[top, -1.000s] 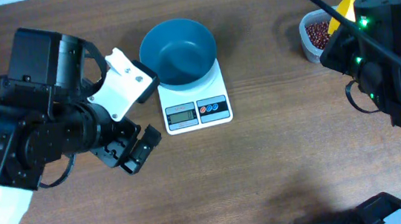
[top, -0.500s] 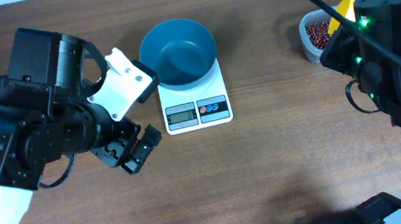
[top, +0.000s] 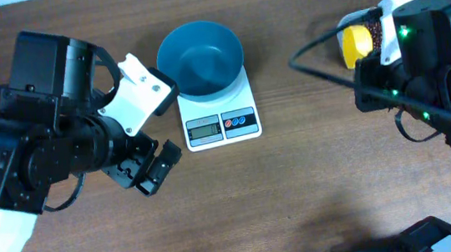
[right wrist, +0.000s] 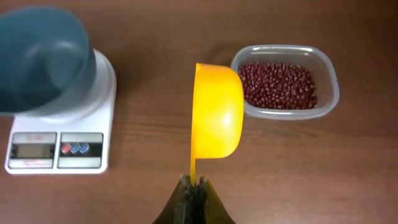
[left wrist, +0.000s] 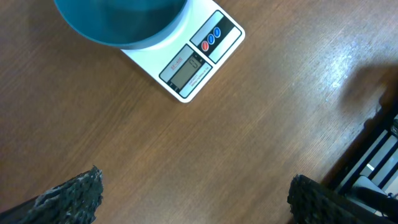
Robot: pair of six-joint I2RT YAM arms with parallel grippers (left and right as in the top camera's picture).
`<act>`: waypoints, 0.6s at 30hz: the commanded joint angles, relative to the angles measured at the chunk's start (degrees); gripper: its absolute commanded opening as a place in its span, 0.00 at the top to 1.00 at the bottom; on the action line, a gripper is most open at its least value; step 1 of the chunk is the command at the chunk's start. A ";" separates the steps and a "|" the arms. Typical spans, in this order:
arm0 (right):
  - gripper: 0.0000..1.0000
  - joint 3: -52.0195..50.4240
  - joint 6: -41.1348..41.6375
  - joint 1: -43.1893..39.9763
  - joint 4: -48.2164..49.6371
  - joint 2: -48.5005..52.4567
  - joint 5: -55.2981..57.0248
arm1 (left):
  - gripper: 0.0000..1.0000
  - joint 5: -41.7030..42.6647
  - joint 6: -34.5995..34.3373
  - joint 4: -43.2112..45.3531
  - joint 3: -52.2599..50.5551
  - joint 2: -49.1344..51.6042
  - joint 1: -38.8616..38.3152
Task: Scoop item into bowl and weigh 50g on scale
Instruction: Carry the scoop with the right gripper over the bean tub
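Note:
The teal-blue bowl (top: 200, 57) stands on the white scale (top: 221, 125), and I see no beans in it. It also shows in the right wrist view (right wrist: 40, 59) on the scale (right wrist: 59, 149). My right gripper (right wrist: 194, 183) is shut on the thin handle of a yellow scoop (right wrist: 217, 118), held just left of the clear tub (right wrist: 329, 81) of red-brown beans (right wrist: 280, 84). The scoop's inside does not show. The scoop also shows in the overhead view (top: 357, 42). My left gripper (top: 148, 169) is open and empty, hanging over bare table left of the scale (left wrist: 193, 62).
The brown wooden table (top: 299, 185) runs under everything. The right arm's body (top: 436, 53) covers the tub in the overhead view. A dark frame with cables (left wrist: 373, 168) lies at the table's edge in the left wrist view.
My right arm has swung left and turned, bringing the yellow scoop out from over the tub to its left side. The tub is now covered in the overhead view. The left arm has not moved.

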 commanded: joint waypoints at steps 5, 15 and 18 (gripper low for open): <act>0.96 0.48 -11.26 -0.37 -4.35 6.45 4.02 | 0.01 0.85 -0.74 0.13 0.68 -0.39 -0.15; 0.96 9.97 -9.77 -12.83 3.50 22.60 -0.52 | 0.01 0.85 -0.74 0.13 0.68 -0.39 -0.15; 0.96 9.97 -8.59 -14.60 4.17 26.91 -0.09 | 0.01 0.85 -0.74 0.13 0.68 -0.39 -0.15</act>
